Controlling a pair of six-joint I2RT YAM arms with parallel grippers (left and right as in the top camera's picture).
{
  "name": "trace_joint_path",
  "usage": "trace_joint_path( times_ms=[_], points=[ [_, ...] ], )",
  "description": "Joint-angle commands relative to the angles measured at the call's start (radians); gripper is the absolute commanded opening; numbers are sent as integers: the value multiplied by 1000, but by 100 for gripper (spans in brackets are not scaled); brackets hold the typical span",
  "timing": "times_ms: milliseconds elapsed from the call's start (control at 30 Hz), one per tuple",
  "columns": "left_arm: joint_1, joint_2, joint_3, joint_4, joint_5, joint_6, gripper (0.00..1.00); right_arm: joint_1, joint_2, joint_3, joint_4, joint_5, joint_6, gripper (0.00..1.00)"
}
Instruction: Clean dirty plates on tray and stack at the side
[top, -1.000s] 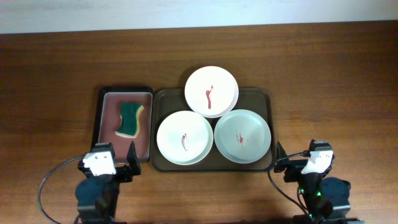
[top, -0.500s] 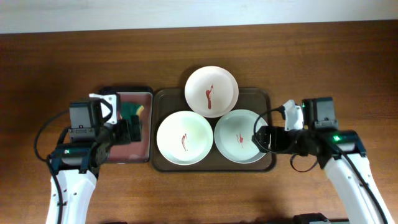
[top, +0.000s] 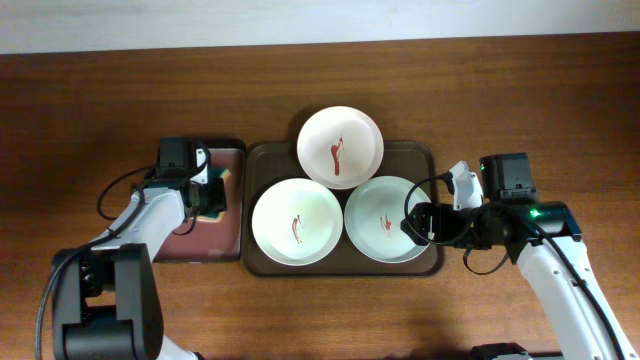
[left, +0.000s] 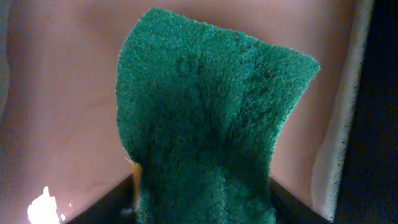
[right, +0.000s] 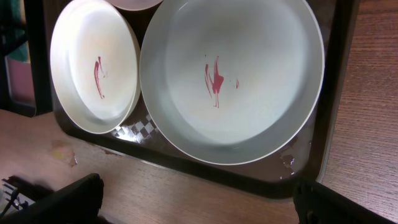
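Note:
Three dirty plates, white with red smears, lie on the dark brown tray (top: 426, 158): one at the back (top: 340, 147), one front left (top: 297, 221), one front right (top: 388, 218). My left gripper (top: 207, 190) reaches into the small tray and is closing on the green sponge (top: 214, 188). In the left wrist view its jaws (left: 202, 199) are on both sides of the sponge (left: 205, 112). My right gripper (top: 413, 222) is open and empty over the right edge of the front right plate. The right wrist view shows that plate (right: 236, 81) and the front left plate (right: 93, 68) ahead of the open jaws (right: 199, 199).
The small black-rimmed tray (top: 190, 240) with a pinkish base (left: 56, 93) lies to the left of the brown tray. The brown tray's front rim (right: 249, 180) lies just ahead of my right fingers. Bare wooden table (top: 520, 110) surrounds both trays.
My left arm has swung forward into the small tray and is closing on the sponge. My right arm has shifted slightly, staying at the front right plate's edge.

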Motion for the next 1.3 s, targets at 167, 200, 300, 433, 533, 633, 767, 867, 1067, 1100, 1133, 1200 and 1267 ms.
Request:
trace_joint_path(
  times_ms=[167,200,300,433,533,633,767,867,1067,1100,1133,1200,1267],
  points=[
    [-3,-6,14,-67,-21,-2,0,-3,-1,15,-4,-8,1,99],
    [-3,-29,29,-105,-20,-3,0,-3,-1,15,-4,-9,1,99],
    [-3,-67,34,-150,50,-2,68,-3,10,13,-7,-9,1,99],
    [-3,-60,32,-103,50,-2,72,-2,129,5,-11,-9,2,100],
    [-3,-57,2,-35,50,-2,64,-2,247,5,-10,-31,1,85],
    [-3,-28,0,-32,50,-3,48,-2,310,5,7,47,59,79],
    [-3,60,0,-40,51,-3,20,10,364,4,73,103,88,57],
    [-3,58,0,-48,70,-3,0,37,407,3,108,156,159,50],
    [-3,-20,25,-79,84,-2,0,43,433,-3,132,229,201,47],
    [-3,-58,27,-84,84,-2,0,43,434,-10,132,232,220,48],
    [-3,-107,27,-97,84,-2,0,43,434,-23,132,230,244,49],
    [-3,-136,27,-119,84,-3,0,43,433,-26,128,207,243,54],
    [-3,-136,26,-143,84,-2,0,43,432,-1,71,152,236,61]
  ],
)
